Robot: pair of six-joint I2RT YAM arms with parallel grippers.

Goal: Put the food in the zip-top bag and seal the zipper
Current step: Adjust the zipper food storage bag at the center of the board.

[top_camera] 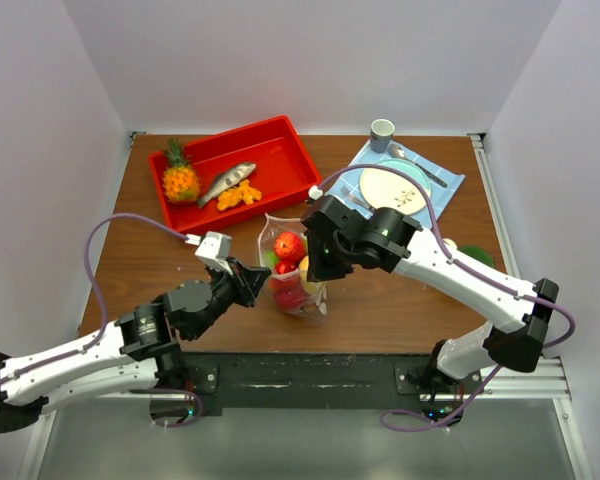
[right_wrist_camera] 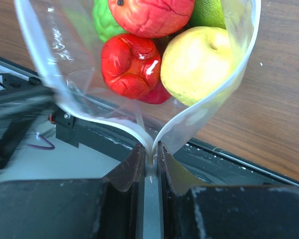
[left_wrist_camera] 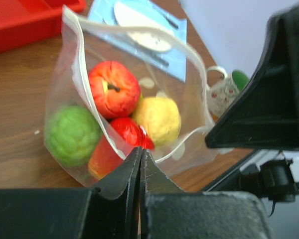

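Watching from above, I see only the right claw pinched on the bag (top_camera: 280, 228). The left claw (left_wrist_camera: 140, 153) has its jaws closed on nothing, near the middle of the rim's near side. The right claw (right_wrist_camera: 152, 152) is clamped where the two sides of the zipper (right_wrist_camera: 245, 52) meet at one end of the mouth. The fruit (left_wrist_camera: 113, 88) — red, green, yellow — sits inside, just beyond each claw's tips. Between the claws the mouth gapes wide, with nothing sealed yet. My worry is the grip: that strip looks thin and slick, and a tug to draw the mouth flat could pull it out of the pinch. The yellow one presses on the wall right by the right claw's tips — tip the bag that way and it may roll out, or sit in the track and block the seal.
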